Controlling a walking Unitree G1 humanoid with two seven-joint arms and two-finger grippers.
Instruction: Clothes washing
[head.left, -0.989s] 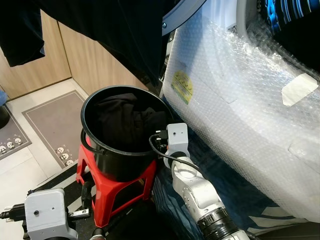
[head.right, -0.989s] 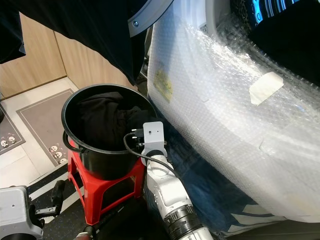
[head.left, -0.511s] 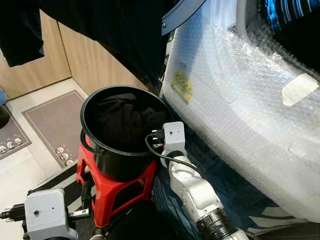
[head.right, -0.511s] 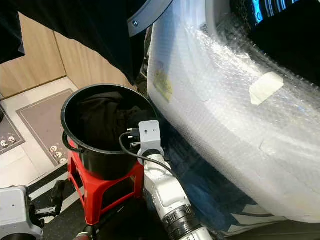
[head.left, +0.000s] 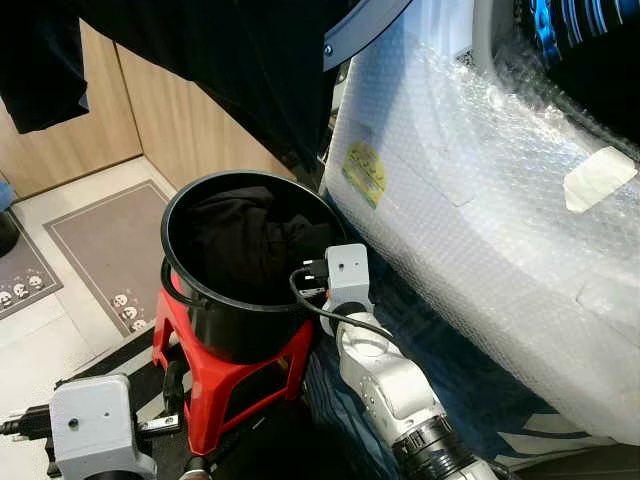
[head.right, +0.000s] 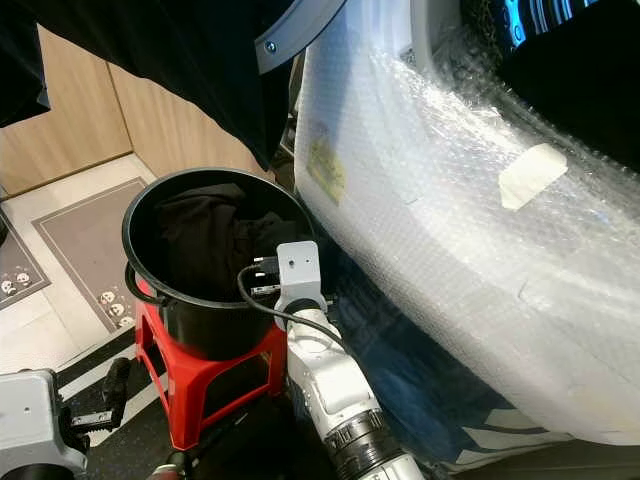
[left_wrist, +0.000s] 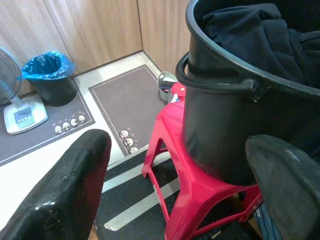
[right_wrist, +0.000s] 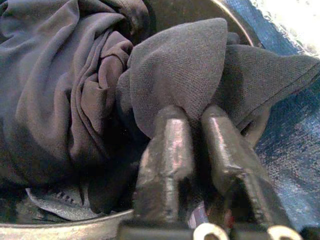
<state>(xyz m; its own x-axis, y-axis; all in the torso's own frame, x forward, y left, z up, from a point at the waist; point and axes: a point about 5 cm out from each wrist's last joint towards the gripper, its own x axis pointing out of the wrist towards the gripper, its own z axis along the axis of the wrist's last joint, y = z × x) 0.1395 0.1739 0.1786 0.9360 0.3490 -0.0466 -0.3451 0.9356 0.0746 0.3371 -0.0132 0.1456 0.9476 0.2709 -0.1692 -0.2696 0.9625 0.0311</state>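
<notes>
A black bucket (head.left: 175, 215) stands on a red stool (head.left: 200, 345) and holds a pile of dark clothes (head.left: 240, 235). My right gripper (right_wrist: 195, 112) reaches over the bucket's near rim, its grey wrist block (head.left: 347, 270) right at the edge. Its fingers (right_wrist: 167, 145) are shut on a fold of dark cloth (right_wrist: 185, 65) that sticks up from the pile. My left gripper (left_wrist: 180, 147) hangs low beside the stool, open, with nothing between its fingers. To the right is the washing machine (head.left: 480, 200), wrapped in bubble wrap.
The machine's open door (head.left: 365, 30) juts out above the bucket. Dark garments (head.left: 200, 50) hang across the top. A grey mat (head.left: 100, 240) lies on the tiled floor by wooden cabinets. A bin with a blue liner (left_wrist: 47, 75) and a fan base (left_wrist: 22, 115) stand further left.
My right wrist has edged a little to the left, closer over the bucket's rim. The left arm and the bucket have stayed put.
</notes>
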